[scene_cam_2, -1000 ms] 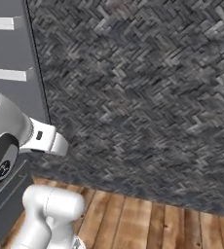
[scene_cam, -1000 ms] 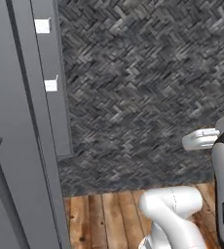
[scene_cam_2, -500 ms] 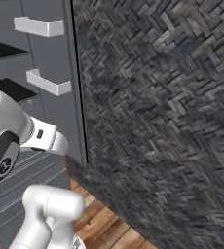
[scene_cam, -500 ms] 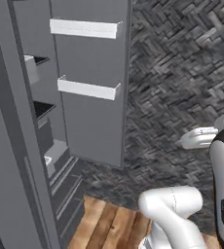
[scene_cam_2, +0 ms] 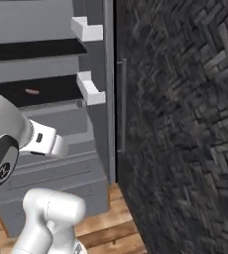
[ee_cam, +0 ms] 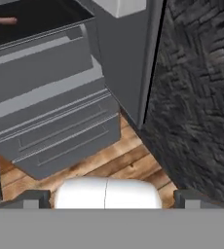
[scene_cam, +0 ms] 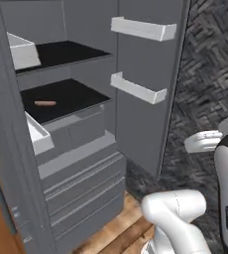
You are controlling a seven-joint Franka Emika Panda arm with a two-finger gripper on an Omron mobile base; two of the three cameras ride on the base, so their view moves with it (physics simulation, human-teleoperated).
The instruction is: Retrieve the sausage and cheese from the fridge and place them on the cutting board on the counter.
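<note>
The fridge [scene_cam: 81, 163] stands open, its dark inner shelves and bottom drawers facing me. The sausage [scene_cam: 45, 103], a thin reddish-pink link, lies alone on the lower dark shelf; it also shows as the sausage [scene_cam_2: 32, 91] and, at the hand view's top left, the sausage [ee_cam: 6, 20]. My gripper [ee_cam: 111, 198] is open, with its fingertips [ee_cam: 36, 198] wide apart and nothing between them. It hangs well short of the fridge [ee_cam: 50, 121], high over the floor. The cheese, cutting board and counter are out of view.
The fridge's right door [scene_cam: 141, 119] swings out toward me, carrying two white bins [scene_cam: 138, 89]. More white bins [scene_cam: 36, 136] jut from the left side. A dark woven wall [scene_cam_2: 185, 124] rises close on the right. Wooden floor [ee_cam: 123, 165] lies below the drawers.
The whole picture has shifted: the cameras moved, bringing the fridge's open interior and the sausage into view where mostly wall showed before. The jaws have stayed open.
</note>
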